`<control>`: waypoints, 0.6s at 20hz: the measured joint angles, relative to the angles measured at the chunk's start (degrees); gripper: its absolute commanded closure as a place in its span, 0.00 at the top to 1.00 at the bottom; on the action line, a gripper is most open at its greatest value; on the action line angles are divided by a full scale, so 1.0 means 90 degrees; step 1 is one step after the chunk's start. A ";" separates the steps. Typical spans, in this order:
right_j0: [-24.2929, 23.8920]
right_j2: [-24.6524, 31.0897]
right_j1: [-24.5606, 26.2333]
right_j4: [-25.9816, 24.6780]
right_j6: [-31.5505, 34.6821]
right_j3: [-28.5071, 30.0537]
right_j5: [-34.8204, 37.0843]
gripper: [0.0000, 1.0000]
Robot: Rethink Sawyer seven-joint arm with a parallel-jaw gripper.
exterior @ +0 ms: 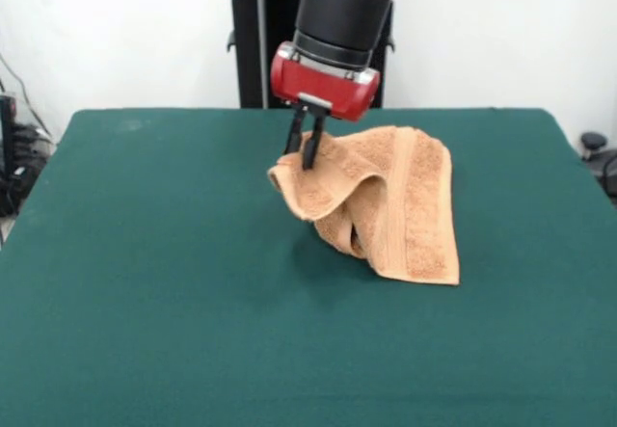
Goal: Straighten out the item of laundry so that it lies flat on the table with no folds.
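Front view: hand [303,153] pinches towel [405,205] corner, lifted off table [145,253].

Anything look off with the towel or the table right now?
Only the towel itself: it is bunched and folded over, with its left part lifted off the green table where the gripper meets it, and a loose fold drooping below. No spill or damage shows. The right part lies down, its woven band visible.

Red and black arm [339,32] descending from above the towel [386,200], wrist tilted, gripper [304,153] pointing down, fingers pinched together on the towel's raised upper-left edge.
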 measured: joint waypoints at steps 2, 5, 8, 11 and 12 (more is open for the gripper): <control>0.0013 -0.0054 0.0084 -0.0003 0.0000 -0.0008 -0.0063 0.00; 0.0013 -0.0062 0.0151 -0.0001 0.0000 -0.0009 -0.0091 0.00; 0.0049 -0.0082 0.0207 0.0015 0.0000 -0.0010 -0.0091 0.00; 0.0128 -0.0117 0.0213 0.0029 0.0000 -0.0014 -0.0091 1.00; 0.0129 -0.0118 0.0213 0.0030 0.0000 -0.0014 -0.0091 1.00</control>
